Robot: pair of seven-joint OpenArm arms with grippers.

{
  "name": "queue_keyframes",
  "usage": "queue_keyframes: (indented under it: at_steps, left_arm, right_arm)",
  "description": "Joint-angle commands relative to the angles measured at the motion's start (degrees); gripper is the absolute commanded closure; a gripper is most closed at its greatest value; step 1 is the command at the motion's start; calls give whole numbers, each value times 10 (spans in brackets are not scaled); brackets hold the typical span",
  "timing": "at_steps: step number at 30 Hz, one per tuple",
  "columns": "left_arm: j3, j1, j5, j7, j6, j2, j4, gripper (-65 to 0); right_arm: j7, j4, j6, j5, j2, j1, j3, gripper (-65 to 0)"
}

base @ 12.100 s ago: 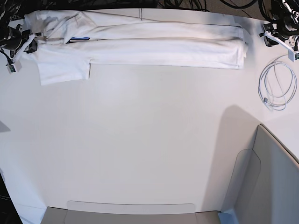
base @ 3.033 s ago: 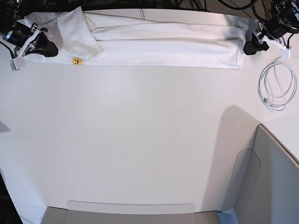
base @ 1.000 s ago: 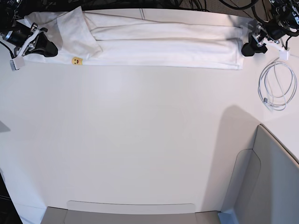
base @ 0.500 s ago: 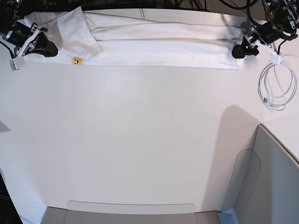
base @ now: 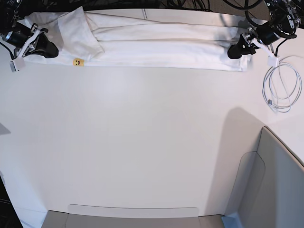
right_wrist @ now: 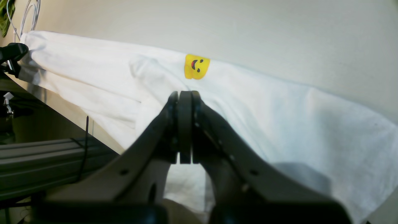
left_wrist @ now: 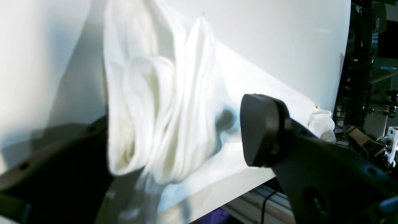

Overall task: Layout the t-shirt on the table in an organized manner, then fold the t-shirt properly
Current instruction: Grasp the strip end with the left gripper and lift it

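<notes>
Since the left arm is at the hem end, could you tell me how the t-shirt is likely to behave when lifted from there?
The t-shirt will probably sag limply; its bunched layers look soft. The layers may slide apart unless the open left gripper catches them all. It looks light, so the far end may drag.

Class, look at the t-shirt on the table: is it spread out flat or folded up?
Folded. The t-shirt lies as a long narrow layered strip along the table's far edge, one sleeve turned over it.
</notes>
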Motion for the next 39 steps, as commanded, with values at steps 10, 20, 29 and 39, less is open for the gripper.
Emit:
queue_keyframes:
  at_steps: [10,20,29,39]
  left_arm:
    - [-5,4,60,7,3,4,4,-447]
    - [-5,3,71,7,3,12,4,-447]
    - [-5,2,70,7,0,11,4,-416]
    - [-24,2,67,7,3,13,4,-407]
  right_arm:
    - [6,7,1,-5,9,2,4,0]
    - [6,7,1,-5,9,1,5,0]
    - [6,7,1,-5,9,1,6,0]
    - [6,7,1,-5,9,0,6,0]
